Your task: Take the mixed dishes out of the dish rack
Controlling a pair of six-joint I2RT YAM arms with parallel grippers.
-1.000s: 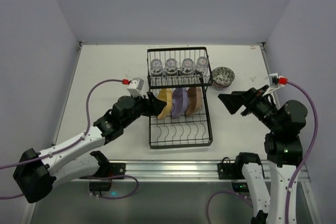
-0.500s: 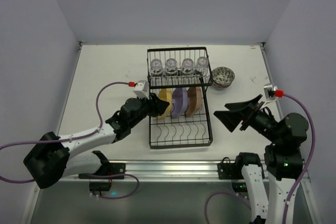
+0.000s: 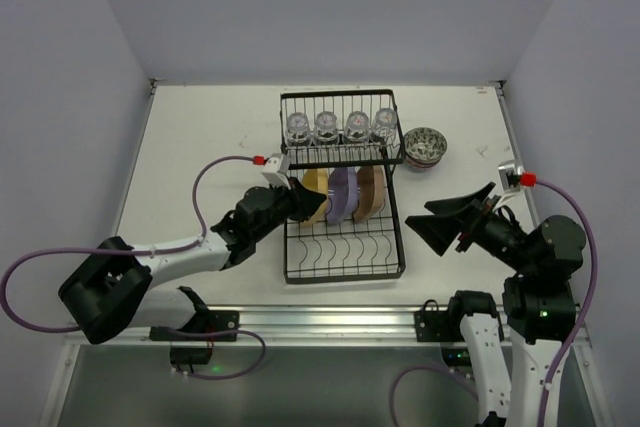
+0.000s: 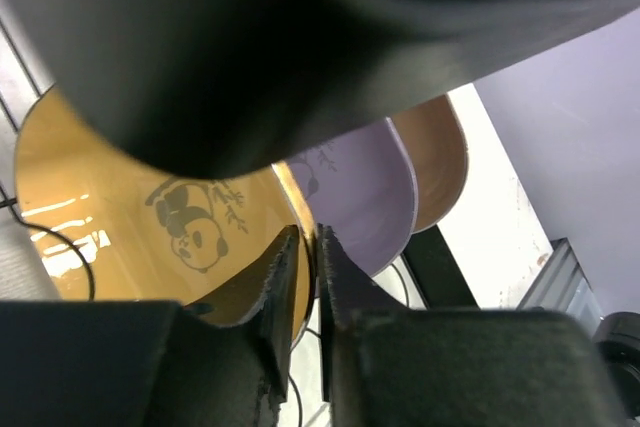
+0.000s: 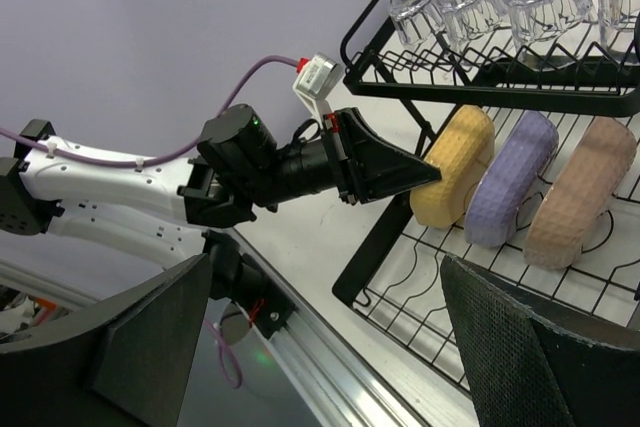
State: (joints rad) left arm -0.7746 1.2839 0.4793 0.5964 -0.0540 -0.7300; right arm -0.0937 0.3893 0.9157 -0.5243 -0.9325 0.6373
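Note:
The black wire dish rack [image 3: 343,247] holds a yellow plate [image 3: 316,195], a purple plate [image 3: 342,194] and a tan plate [image 3: 369,192] on edge in its lower tray. Several clear glass cups [image 3: 327,127] stand on its raised shelf. My left gripper [image 3: 303,200] reaches in from the left, and its fingers [image 4: 285,267] are shut on the rim of the yellow plate [image 4: 110,217], with the purple plate [image 4: 360,187] just behind. My right gripper [image 3: 440,219] hovers open to the right of the rack, holding nothing. A patterned bowl [image 3: 425,145] sits on the table beside the rack's right end.
The left arm [image 5: 130,182] stretches low across the table to the rack's left side. The rack's front dividers [image 5: 470,277] carry nothing. A metal rail [image 3: 320,322] runs along the near table edge. Walls close in the back and both sides.
The left gripper has pushed further into the rack and closed its fingers on the yellow plate's rim. The right gripper has dropped slightly and stayed open.

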